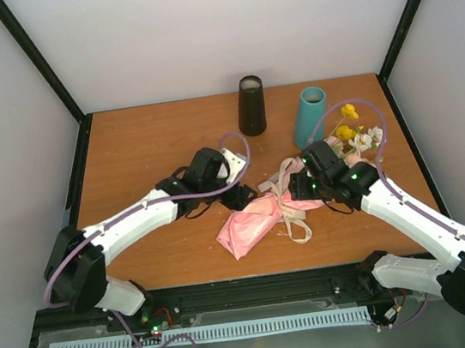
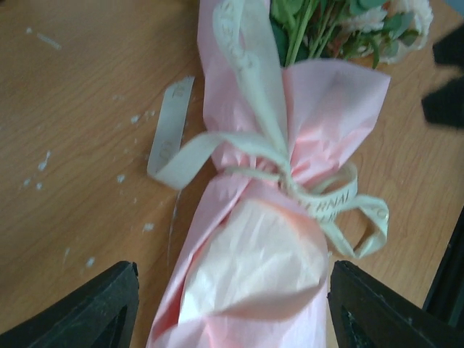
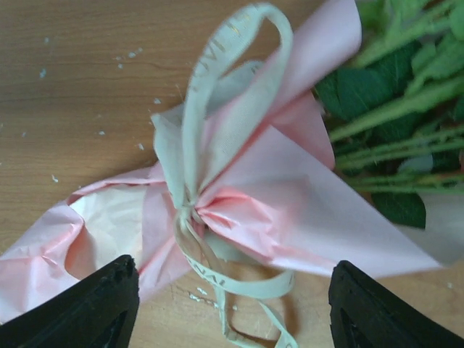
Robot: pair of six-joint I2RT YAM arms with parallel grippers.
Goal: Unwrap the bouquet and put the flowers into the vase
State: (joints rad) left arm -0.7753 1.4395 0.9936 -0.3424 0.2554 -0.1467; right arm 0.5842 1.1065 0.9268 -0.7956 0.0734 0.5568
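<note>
Left pincer (image 2: 232, 312) and right pincer (image 3: 232, 308) stand wide open, straddling the bouquet (image 1: 260, 213) and gripping nothing as it lies on the bench (image 1: 142, 143), blossoms toward the teal vase (image 1: 310, 116). Its pink paper (image 2: 246, 254) looks light, crinkly and easily torn, so I'd pinch a limp ribbon (image 2: 170, 123) tail and pull the knot, sparing the thin stems (image 3: 391, 109)

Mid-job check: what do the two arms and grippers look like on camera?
Both the left arm and right arm have white links with bulky black joint housings. A lilac cable loops along each. The left gripper and right gripper are black, with matte wedge-shaped fingers. Small green lights glow on the right wrist.
</note>
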